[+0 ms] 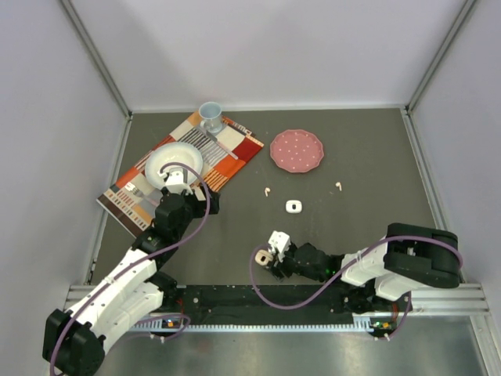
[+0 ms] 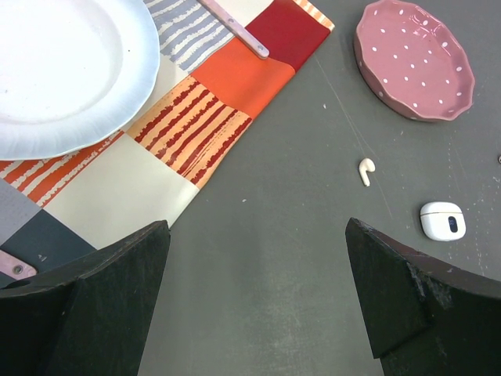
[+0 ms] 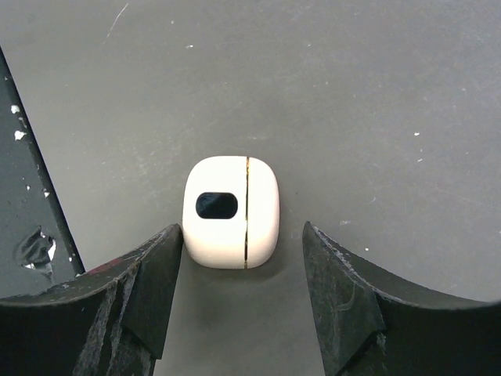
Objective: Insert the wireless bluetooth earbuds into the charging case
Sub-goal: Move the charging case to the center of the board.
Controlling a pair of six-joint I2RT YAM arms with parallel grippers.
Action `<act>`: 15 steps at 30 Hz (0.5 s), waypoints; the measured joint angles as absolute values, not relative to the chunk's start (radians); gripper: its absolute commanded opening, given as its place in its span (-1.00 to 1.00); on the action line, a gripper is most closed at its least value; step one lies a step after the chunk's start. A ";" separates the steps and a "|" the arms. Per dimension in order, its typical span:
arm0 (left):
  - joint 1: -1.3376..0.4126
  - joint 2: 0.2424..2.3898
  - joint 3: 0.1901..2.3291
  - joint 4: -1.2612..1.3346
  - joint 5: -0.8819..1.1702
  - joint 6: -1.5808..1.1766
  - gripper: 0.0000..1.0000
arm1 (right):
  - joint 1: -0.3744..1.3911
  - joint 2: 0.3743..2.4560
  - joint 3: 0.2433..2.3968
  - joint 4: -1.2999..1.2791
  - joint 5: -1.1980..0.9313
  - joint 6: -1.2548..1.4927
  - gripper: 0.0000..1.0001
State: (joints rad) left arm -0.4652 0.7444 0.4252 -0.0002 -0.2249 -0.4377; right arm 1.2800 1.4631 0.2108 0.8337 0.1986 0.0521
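1. Between the fingers of the right end effector (image 3: 243, 235), low near the front edge of the bench (image 1: 368, 157), a charging case (image 3: 232, 211) lies flat with its lid apparently shut.
2. Its jaws stand apart astride the case. One finger is at the case's edge and the other shows a clear gap, so nothing is clamped.
3. Farther out, a second case (image 1: 293, 206) sits mid-bench. One earbud (image 1: 267, 190) lies just beyond it to the left and a second earbud (image 1: 338, 186) to the right, both loose on the bench.
4. The left end effector (image 2: 258, 225) hangs wide open and empty beside the placemat (image 2: 235, 86).
5. The step in hand looks like securing the case. The next move calls for an even squeeze on its two sides without skidding it. The lid must then be opened before any bud goes in.
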 measured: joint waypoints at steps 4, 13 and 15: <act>-0.463 0.744 0.424 -0.001 -0.226 -0.439 0.98 | 1.280 1.464 0.210 0.821 0.188 0.046 0.31; -0.457 0.736 0.422 -0.001 -0.233 -0.439 0.98 | 1.280 1.487 0.212 0.843 0.171 0.026 0.32; -0.456 0.735 0.422 -0.001 -0.233 -0.439 0.98 | 1.280 1.492 0.213 0.850 0.163 0.012 0.31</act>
